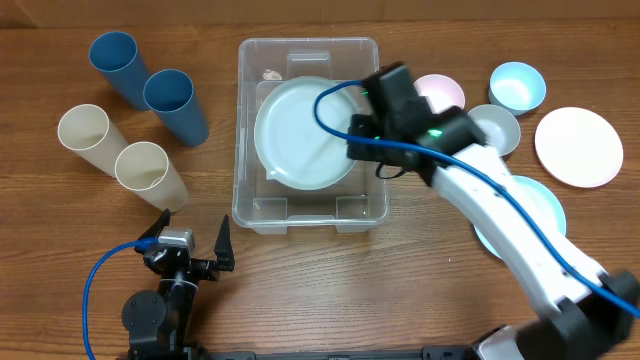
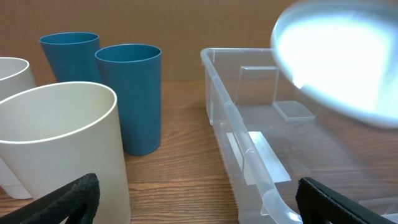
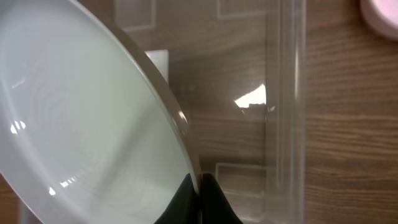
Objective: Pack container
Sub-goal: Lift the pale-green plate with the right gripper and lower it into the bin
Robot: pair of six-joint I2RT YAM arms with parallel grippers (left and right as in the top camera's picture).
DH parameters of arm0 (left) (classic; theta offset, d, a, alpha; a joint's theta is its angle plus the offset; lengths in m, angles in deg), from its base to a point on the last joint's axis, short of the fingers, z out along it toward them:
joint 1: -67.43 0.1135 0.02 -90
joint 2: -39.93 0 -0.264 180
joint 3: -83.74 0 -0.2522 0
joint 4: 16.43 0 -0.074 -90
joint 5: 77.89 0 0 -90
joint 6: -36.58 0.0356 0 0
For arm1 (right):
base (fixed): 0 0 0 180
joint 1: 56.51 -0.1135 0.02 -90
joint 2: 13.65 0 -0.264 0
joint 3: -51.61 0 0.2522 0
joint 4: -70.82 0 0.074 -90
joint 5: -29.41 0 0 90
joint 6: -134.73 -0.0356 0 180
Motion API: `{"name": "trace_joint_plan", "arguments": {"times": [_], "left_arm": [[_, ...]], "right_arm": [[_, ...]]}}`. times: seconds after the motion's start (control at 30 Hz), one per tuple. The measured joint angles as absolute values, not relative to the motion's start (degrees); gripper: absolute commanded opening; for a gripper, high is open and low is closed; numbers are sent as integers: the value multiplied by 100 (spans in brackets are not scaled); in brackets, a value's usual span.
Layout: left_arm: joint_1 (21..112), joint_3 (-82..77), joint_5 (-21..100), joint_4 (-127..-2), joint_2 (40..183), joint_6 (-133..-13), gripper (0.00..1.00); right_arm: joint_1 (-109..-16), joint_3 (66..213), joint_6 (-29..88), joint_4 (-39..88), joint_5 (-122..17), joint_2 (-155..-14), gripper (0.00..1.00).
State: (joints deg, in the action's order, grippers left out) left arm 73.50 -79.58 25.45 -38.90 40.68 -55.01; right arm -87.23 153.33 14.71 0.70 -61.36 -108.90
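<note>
The clear plastic container (image 1: 247, 205) sits mid-table and also shows in the left wrist view (image 2: 249, 149) and the right wrist view (image 3: 286, 106). My right gripper (image 1: 362, 135) is shut on the rim of a large pale green plate (image 1: 300, 130), holding it over the container's inside; the fingers (image 3: 199, 199) pinch the plate's edge (image 3: 81, 112). The plate appears tilted above the container in the left wrist view (image 2: 342, 62). My left gripper (image 1: 190, 245) is open and empty near the front edge, left of the container.
Two blue cups (image 1: 175, 100) and two cream cups (image 1: 145, 170) stand left of the container. Right of it lie a pink bowl (image 1: 445, 92), a grey bowl (image 1: 500, 125), a light blue bowl (image 1: 517, 85), a white plate (image 1: 578, 145) and a pale blue plate (image 1: 545, 205).
</note>
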Motion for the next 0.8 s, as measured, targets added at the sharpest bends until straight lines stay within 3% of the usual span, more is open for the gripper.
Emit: {"name": "trace_joint_plan", "arguments": {"times": [0.37, 0.4, 0.43, 0.5, 0.8], "left_arm": [[7350, -7958, 2545, -3890, 4068, -5498, 100], [7350, -7958, 2545, -3890, 4068, -5498, 100], [7350, -7958, 2545, -3890, 4068, -5498, 100], [7350, -7958, 2545, -3890, 4068, -5498, 100], [7350, -7958, 2545, -3890, 4068, -5501, 100]], "right_arm": [[-8754, 15333, 1275, -17, -6259, -11967, 4], [-8758, 15333, 1268, -24, -6263, -11980, 6], [-8767, 15333, 1259, -35, -6267, -11983, 16], [-8769, 15333, 1198, -65, -6265, -11983, 26], [-8774, 15333, 1314, -168, -6245, -11983, 43]]}}
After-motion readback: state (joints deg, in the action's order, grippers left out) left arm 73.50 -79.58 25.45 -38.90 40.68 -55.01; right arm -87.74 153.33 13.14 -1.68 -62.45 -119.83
